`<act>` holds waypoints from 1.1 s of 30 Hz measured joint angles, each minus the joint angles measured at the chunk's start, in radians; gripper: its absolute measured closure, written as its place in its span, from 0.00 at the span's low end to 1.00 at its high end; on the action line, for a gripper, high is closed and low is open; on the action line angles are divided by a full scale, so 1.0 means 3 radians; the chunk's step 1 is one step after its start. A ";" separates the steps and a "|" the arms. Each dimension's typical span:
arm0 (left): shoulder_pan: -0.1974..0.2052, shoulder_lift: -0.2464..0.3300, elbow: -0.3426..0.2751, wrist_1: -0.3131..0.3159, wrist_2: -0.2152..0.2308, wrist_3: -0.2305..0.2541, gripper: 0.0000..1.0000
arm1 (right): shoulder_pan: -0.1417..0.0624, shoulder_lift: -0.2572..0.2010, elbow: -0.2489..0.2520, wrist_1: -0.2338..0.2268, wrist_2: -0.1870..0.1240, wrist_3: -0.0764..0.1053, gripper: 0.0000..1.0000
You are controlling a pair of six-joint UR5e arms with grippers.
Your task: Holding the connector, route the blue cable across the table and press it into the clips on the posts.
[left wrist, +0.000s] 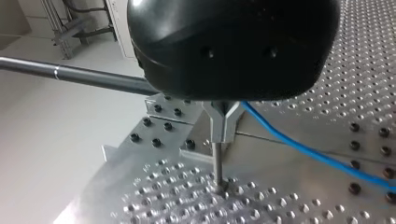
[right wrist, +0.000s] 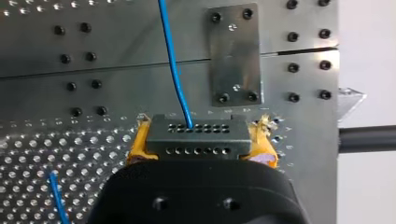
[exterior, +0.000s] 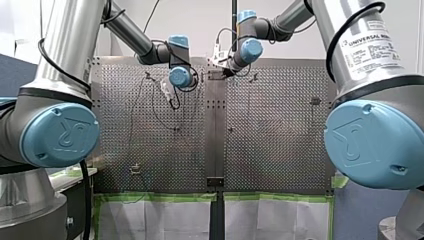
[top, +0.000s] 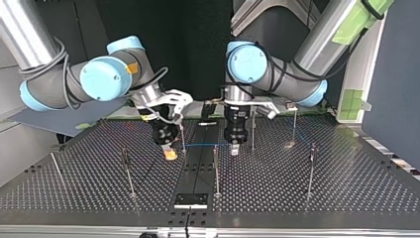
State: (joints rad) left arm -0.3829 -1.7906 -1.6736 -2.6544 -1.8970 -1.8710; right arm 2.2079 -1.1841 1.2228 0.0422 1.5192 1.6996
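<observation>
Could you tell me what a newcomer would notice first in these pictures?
Probably the blue cable, bright against the metal table, leaving the grey connector clamped between my right gripper's yellow pads. In the top view it spans the middle strip towards my left gripper, with thin posts standing around.

The connector (right wrist: 196, 128), a small dark grey block with two rows of holes, sat level between the yellow pads (right wrist: 137, 142) of my right gripper (right wrist: 200, 140), well above the table (right wrist: 70, 154). The thin blue cable (right wrist: 175, 70) left its middle and ran straight away over the table; in the top view it hung taut and nearly level. Thin dark posts (top: 216, 168) stood upright, and the cable passed just beside one's metal clip (left wrist: 223, 122)
</observation>
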 joint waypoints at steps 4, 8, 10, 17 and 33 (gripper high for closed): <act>0.0048 -0.0024 0.0031 0.0011 0.0020 0.0003 0.99 | -0.0026 0.0031 -0.0001 -0.0009 -0.0049 0.0001 1.00; 0.0104 -0.0030 0.0075 0.0013 0.0064 0.0004 0.99 | -0.0056 0.0040 -0.0005 -0.0027 -0.0090 0.0001 1.00; 0.0127 -0.0030 0.0095 0.0010 0.0083 0.0004 0.99 | -0.0076 0.0041 -0.0006 -0.0042 -0.0124 0.0001 1.00; 0.0199 -0.0048 0.0181 0.0004 0.0185 0.0005 0.99 | -0.0152 0.0051 -0.0023 -0.0095 -0.0203 0.0001 1.00; 0.0268 -0.0414 0.0608 -0.0226 0.0262 0.0063 0.99 | -0.0372 0.0125 -0.0056 -0.0141 -0.0306 0.0036 1.00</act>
State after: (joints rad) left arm -0.3026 -1.9149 -1.4911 -2.7223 -1.8185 -1.8520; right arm 2.0962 -1.1467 1.2062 -0.0003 1.4274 1.7104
